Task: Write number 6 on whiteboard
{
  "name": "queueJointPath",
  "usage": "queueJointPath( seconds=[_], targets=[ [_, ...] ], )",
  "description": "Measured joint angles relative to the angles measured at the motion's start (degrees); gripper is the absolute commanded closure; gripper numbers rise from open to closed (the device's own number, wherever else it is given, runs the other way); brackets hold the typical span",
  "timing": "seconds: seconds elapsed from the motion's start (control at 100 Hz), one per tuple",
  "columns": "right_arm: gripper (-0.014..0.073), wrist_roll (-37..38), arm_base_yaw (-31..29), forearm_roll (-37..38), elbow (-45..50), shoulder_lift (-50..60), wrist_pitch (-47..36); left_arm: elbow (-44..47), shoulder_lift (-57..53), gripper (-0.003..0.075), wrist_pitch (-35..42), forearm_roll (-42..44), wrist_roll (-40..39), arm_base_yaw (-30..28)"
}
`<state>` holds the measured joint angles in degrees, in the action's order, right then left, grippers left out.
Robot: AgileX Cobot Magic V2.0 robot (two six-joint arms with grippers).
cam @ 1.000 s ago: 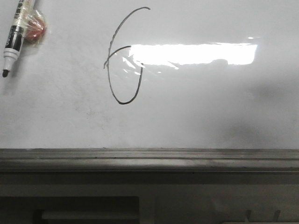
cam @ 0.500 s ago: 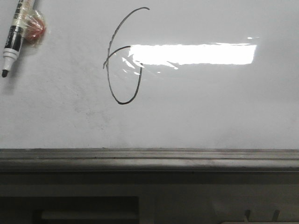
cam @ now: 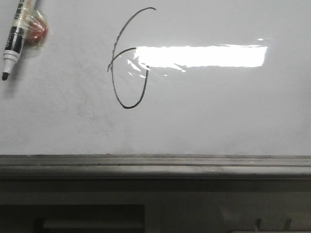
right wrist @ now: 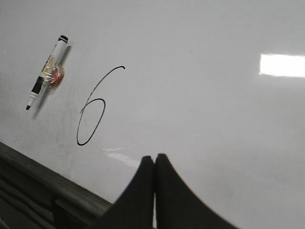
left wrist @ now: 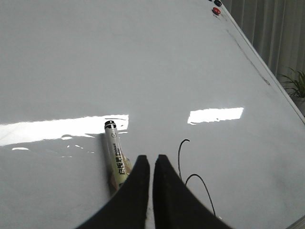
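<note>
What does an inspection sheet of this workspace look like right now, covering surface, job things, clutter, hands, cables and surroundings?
Surface: whiteboard, glossy, faint grey smudges, bright glare patch, grey ledge along its lower edge.
Job things: number 6 drawn in thin black line, loop closed.
Clutter: marker, uncapped, lying on the board with a taped red piece beside it; red magnet at a far corner.
Hands: left hand shut, empty; right hand shut, empty.
Cables: nothing seen.
Surroundings: curtain and plant beyond the board.

The front view faces the whiteboard (cam: pixel 204 121) closely; both wrist views look along it obliquely, apparently from farther, sharing the number 6 (right wrist: pixel 93 112).
</note>
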<state>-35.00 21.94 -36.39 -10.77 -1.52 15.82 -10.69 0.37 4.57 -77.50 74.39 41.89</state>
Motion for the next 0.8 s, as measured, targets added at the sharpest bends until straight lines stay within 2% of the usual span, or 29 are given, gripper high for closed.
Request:
queueJointPath(
  seconds=[0.8],
  targets=[
    [0.0659,0.0,0.0,0.0,0.0,0.0,-0.2,0.0,0.0,0.0740,0.5,-1.5,0.0,0.0]
  ],
)
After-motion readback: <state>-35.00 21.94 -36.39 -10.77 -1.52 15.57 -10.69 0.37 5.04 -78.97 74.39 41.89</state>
